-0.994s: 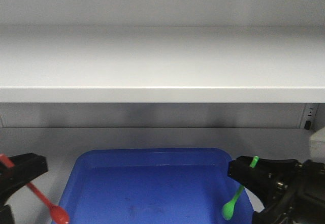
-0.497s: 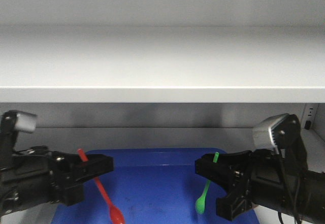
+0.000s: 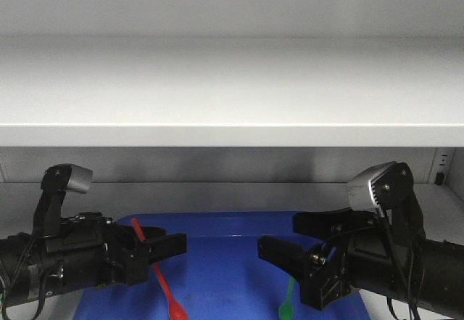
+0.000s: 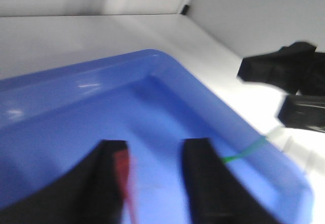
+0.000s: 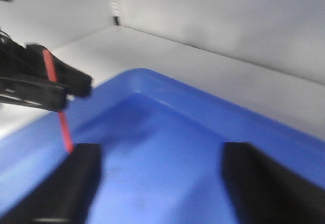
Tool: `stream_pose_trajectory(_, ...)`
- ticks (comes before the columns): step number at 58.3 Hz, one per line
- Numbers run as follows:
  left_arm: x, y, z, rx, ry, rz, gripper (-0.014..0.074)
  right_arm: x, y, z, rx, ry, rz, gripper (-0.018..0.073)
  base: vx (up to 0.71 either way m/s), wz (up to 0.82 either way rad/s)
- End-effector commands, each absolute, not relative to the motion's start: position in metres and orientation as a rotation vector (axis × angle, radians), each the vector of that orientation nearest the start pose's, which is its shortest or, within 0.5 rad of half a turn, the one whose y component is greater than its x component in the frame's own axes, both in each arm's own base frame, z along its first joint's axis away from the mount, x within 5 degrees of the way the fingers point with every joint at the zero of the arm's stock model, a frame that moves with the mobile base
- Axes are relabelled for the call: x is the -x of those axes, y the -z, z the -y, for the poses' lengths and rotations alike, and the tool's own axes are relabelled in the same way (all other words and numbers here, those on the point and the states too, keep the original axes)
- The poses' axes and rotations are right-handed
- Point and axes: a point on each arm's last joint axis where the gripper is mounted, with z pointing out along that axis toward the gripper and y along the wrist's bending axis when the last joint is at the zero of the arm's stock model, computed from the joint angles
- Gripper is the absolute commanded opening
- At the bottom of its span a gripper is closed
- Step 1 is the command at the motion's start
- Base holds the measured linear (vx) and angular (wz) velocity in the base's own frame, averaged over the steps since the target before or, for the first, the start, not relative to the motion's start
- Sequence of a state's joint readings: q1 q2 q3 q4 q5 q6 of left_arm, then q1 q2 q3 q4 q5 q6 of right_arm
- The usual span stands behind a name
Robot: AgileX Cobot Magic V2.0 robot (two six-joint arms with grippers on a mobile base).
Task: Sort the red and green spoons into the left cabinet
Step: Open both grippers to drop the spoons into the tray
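My left tool (image 3: 168,245) is letting go of the red spoon (image 3: 161,280) high on its handle, and the bowl hangs over the blue tray (image 3: 225,222). My right tool (image 3: 279,251) stands wide in the wrist view, and the green spoon (image 3: 287,302) is below it, free of its hold. The shelf (image 3: 232,135) sits well above; the thin red handle may pivot or slip as I let go
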State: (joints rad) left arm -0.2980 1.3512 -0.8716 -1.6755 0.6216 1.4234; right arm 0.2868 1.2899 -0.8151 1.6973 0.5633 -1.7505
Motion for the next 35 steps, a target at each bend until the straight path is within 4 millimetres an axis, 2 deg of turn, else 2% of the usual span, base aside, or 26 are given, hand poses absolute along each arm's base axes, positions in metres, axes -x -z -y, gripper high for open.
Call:
stream_pose_trajectory(1, -0.261, -0.326, 0.131, -0.492, 0.856, -1.808, 0.0571, -0.249, -0.327, -0.121, 0.677, -0.632, -1.663, 0.068, 0.0, 0.0)
stream_pose_trajectory(7, -0.265, -0.321, 0.125, -0.629, 0.633, -1.796, 0.0594, -0.251, -0.325, -0.119, 0.83, -0.448, -1.595, 0.0692, 0.0, 0.0)
stream_pose_trajectory(15, -0.265, -0.32, 0.12, -0.728, 0.47, -1.778, 0.0583, -0.252, -0.325, -0.117, 0.884, -0.365, -1.565, 0.0657, 0.0, 0.0)
stream_pose_trajectory(26, -0.259, -0.329, 0.117, -0.741, 0.443, -1.743, 0.0579, -0.252, -0.326, -0.117, 0.871, -0.376, -1.566, 0.0578, 0.0, 0.0)
stream_pose_trajectory(35, -0.247, -0.345, 0.114, -0.734, 0.439, -1.687, 0.0545, -0.251, -0.326, -0.118, 0.851, -0.403, -1.574, 0.0529, 0.0, 0.0)
